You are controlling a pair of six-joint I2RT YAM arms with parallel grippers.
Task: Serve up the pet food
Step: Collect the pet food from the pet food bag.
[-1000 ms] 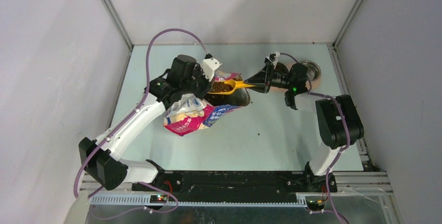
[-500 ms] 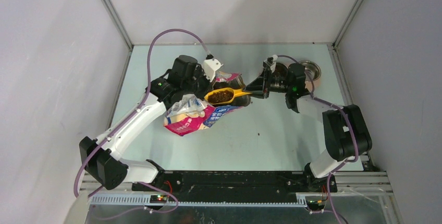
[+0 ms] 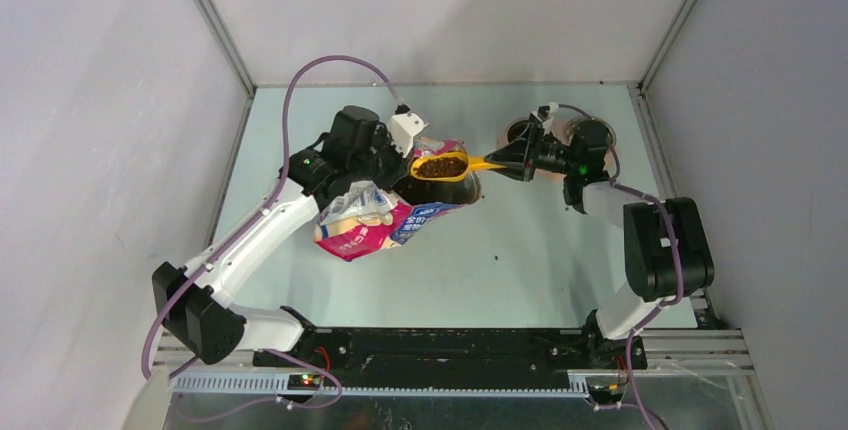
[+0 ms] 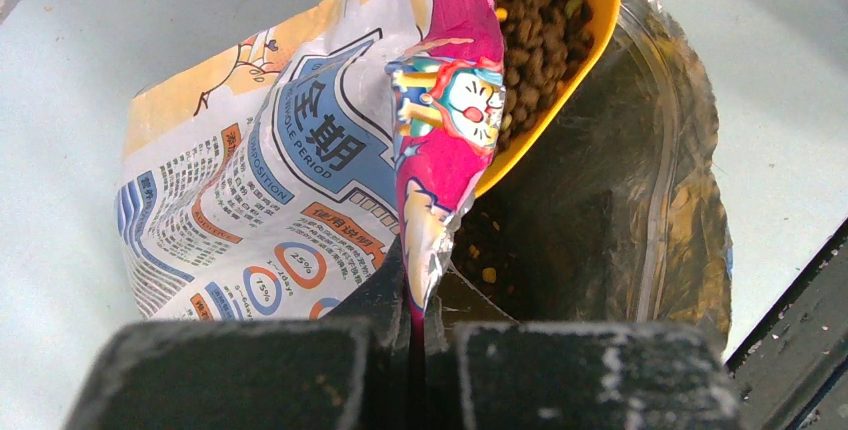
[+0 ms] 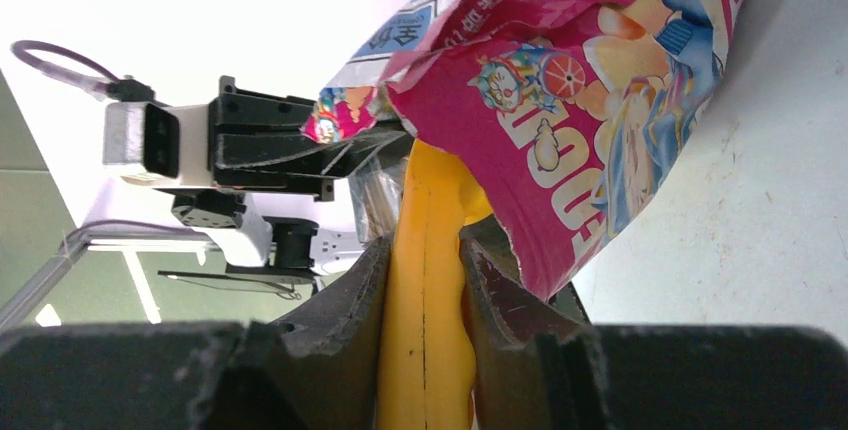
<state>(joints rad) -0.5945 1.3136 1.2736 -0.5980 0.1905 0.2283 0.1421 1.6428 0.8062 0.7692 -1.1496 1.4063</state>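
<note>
The left end effector [image 4: 415, 295] is clenched on the top edge of the bag [image 4: 300, 150]. The bag lies on the counter [image 3: 500, 250], and its mouth is wide open. The right end effector [image 5: 425, 260] is grasping the handle of the yellow scoop [image 3: 482, 163], one finger on each side. The scoop is full of pet food [image 4: 540, 20] and is right above the open mouth of the bag. More brown bits show deep inside the bag.
</note>
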